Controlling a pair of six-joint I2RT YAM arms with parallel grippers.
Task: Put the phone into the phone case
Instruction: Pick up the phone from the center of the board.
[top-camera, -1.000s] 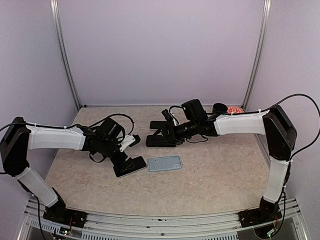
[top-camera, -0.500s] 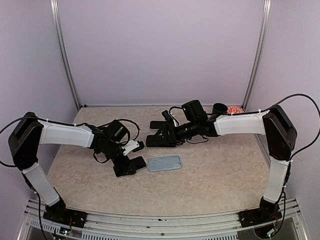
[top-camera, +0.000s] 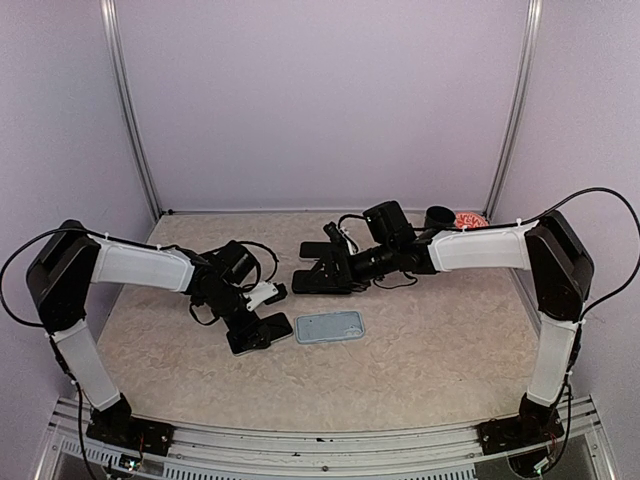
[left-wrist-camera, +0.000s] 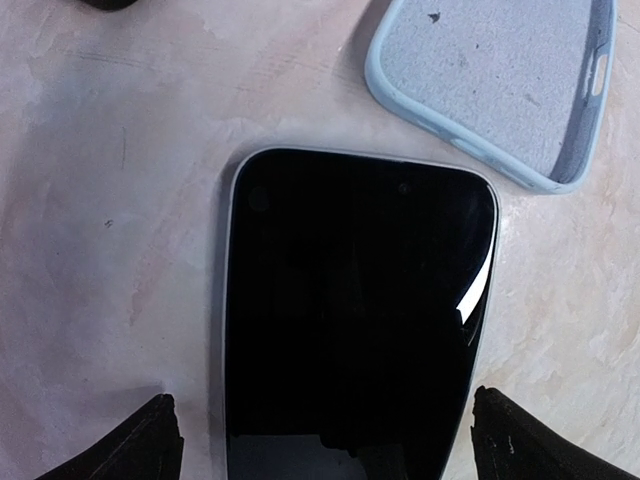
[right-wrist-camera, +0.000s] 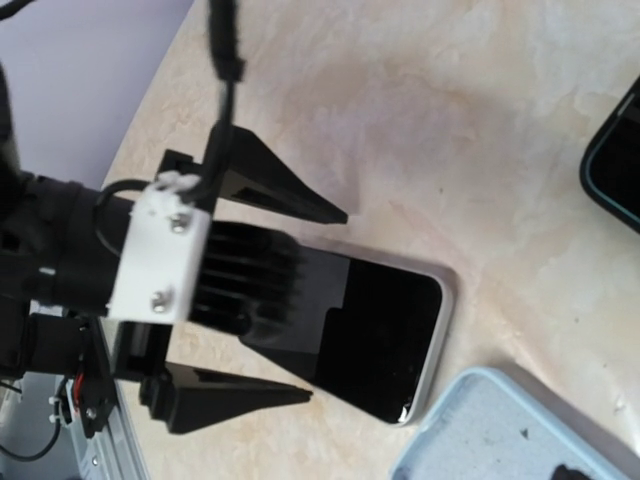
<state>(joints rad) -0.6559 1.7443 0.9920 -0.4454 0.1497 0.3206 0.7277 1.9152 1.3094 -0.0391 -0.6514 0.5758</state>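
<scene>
Plainly, the phone (left-wrist-camera: 355, 320) lies flat and screen-up on the desk (left-wrist-camera: 100, 200), just beside the pale blue phone case (left-wrist-camera: 500, 80), whose open side faces up. The left jaws stand wide open and grip nothing, with one fingertip (left-wrist-camera: 150, 440) outside each long edge of the phone. The right jaws, seen from above, are also spread and empty, back from the case.

The likely trouble is the pinch. A thin, smooth phone lying flat offers little edge to catch, so closing jaws could ride over it, or shove it against the case and skew both.

The phone's near end is cut off in the left wrist view, as is part of the case. A dark-rimmed object (right-wrist-camera: 620, 160) at the edge of the right wrist view cannot be identified.
</scene>
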